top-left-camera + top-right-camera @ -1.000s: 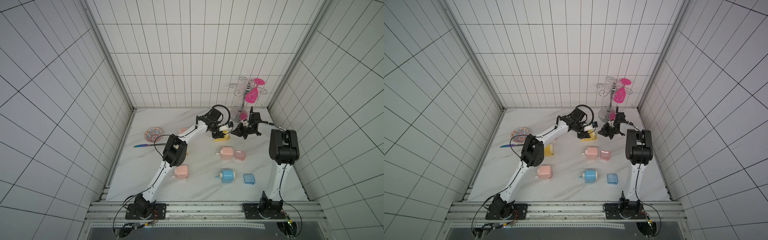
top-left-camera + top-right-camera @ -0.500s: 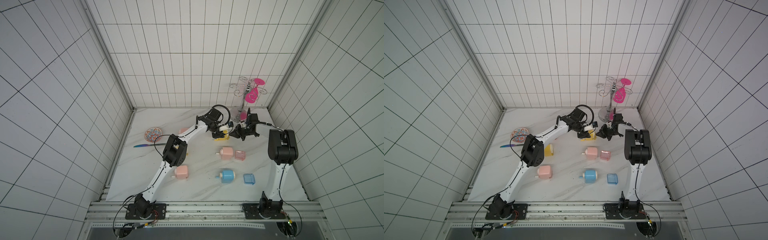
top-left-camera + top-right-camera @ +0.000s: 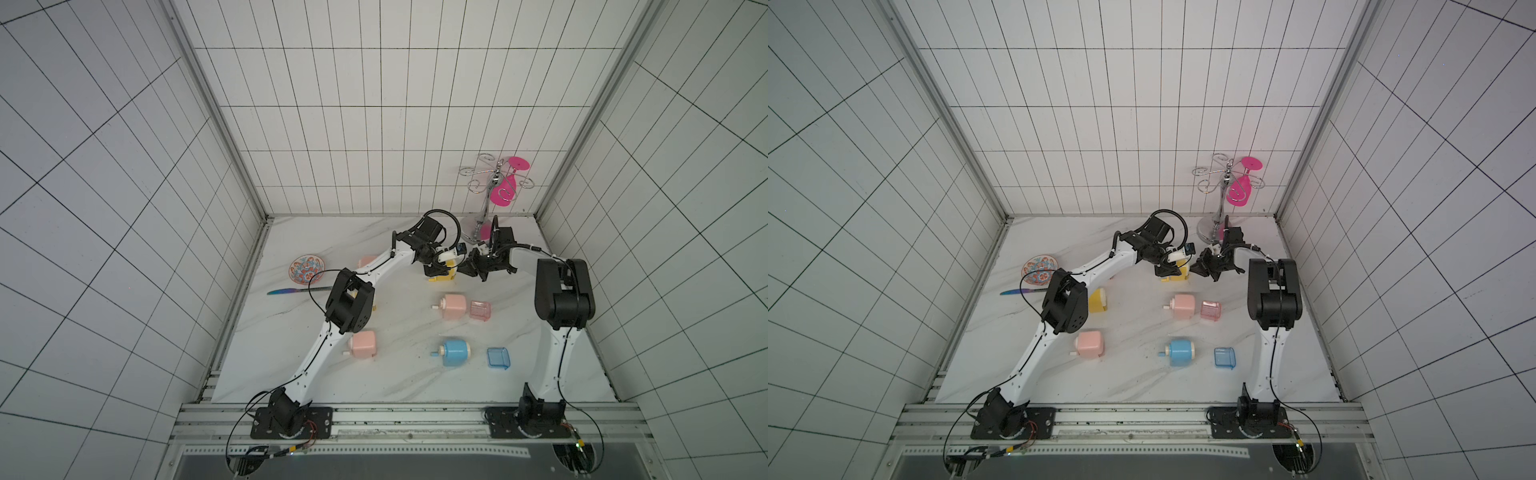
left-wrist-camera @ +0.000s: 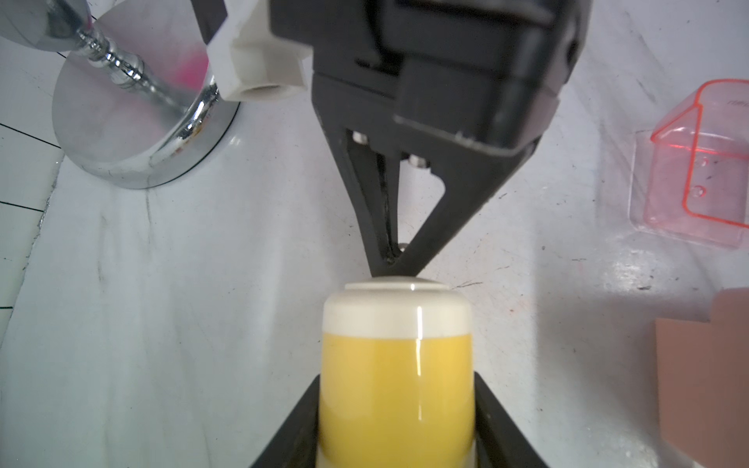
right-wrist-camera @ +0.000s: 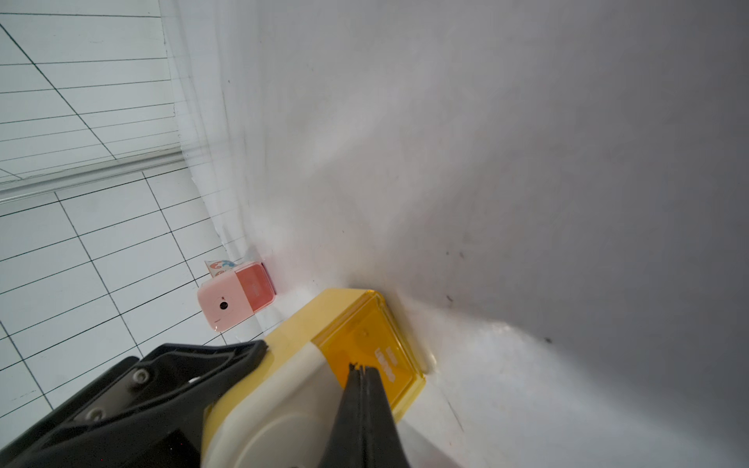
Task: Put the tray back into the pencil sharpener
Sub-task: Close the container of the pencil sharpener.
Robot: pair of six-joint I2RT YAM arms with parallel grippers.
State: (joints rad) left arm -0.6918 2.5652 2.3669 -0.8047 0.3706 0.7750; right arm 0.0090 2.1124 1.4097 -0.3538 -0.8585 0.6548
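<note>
A yellow pencil sharpener (image 3: 442, 276) with a white end lies on the marble table at the back middle, seen in both top views (image 3: 1177, 274). My left gripper (image 4: 397, 389) is shut on its yellow body (image 4: 397, 377), one black finger on each side. The translucent orange tray (image 5: 373, 344) sits in the sharpener's body with its flat face showing. My right gripper (image 5: 362, 366) is shut with nothing in it, and its joined tips rest against the tray's face. In the left wrist view the right gripper (image 4: 391, 263) touches the sharpener's far end.
A pink sharpener (image 3: 453, 306) lies beside its loose pink tray (image 3: 480, 310). A blue sharpener (image 3: 455, 353) lies beside a blue tray (image 3: 498, 357). Another pink sharpener (image 3: 363, 344), a patterned dish (image 3: 306, 268) and a chrome stand (image 3: 484, 216) with a pink glass are nearby.
My right gripper has moved left, from beside the chrome stand's base up against the sharpener's end. The left gripper and the sharpener have stayed in place.
</note>
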